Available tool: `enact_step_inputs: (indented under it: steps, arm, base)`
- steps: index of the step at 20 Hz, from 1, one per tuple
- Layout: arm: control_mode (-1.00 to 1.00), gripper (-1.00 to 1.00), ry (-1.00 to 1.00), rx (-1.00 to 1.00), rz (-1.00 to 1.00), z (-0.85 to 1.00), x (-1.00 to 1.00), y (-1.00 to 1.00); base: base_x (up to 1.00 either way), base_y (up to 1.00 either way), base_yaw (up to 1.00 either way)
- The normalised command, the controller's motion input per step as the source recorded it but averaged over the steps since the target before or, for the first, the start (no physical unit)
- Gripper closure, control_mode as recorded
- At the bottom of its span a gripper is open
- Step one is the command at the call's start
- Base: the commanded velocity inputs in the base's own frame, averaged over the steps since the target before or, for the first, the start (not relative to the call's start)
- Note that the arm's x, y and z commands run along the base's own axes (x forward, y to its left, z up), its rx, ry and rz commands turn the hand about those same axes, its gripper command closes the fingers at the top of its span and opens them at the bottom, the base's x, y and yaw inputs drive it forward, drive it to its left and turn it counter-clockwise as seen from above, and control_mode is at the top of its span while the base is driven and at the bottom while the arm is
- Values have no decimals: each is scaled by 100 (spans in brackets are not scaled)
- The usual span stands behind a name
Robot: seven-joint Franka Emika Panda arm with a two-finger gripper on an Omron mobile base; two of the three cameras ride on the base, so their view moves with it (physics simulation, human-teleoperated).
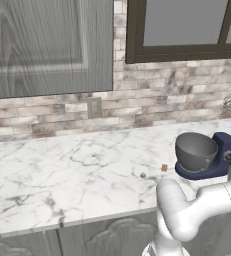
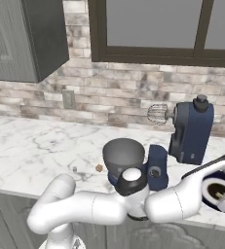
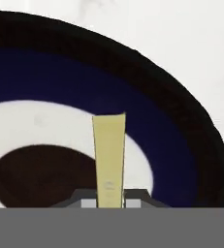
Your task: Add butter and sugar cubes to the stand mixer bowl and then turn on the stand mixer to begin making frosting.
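- Pincer (image 3: 108, 201): tips pressed together on a pale yellow flat stick (image 3: 108, 155) of butter, poised over a round dish (image 3: 133, 97) with a navy band, white inside and a dark centre.
- Stand mixer (image 2: 189, 131): head tilted back, grey bowl (image 2: 123, 154) seemingly empty.
- Sugar cubes (image 2: 75, 169): loose on the bench (image 2: 26, 141), left of the bowl, apart from each other.
- Step, as judged: neither ingredient loaded. The next move calls for dropping the stick and reaching left for the butter.
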Motion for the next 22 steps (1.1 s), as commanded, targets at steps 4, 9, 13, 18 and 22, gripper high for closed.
enact_step_inputs:
  steps: [4, 9, 13, 18, 22]
  arm:
    - [-100, 100, -4, -6, 0, 42, -51, 53]
    - [-100, 100, -8, -11, -1, 36, -47, 79]
    - [-100, 100, -16, -15, -3, 33, -61, 80]
    - [-100, 100, -20, -18, -3, 31, -60, 82]
    - [-100, 100, -25, -41, -2, 24, -41, 81]
  base:
    - [0, 0, 0]
    - [0, 0, 0]
    - [0, 0, 0]
    - [0, 0, 0]
    - [0, 0, 0]
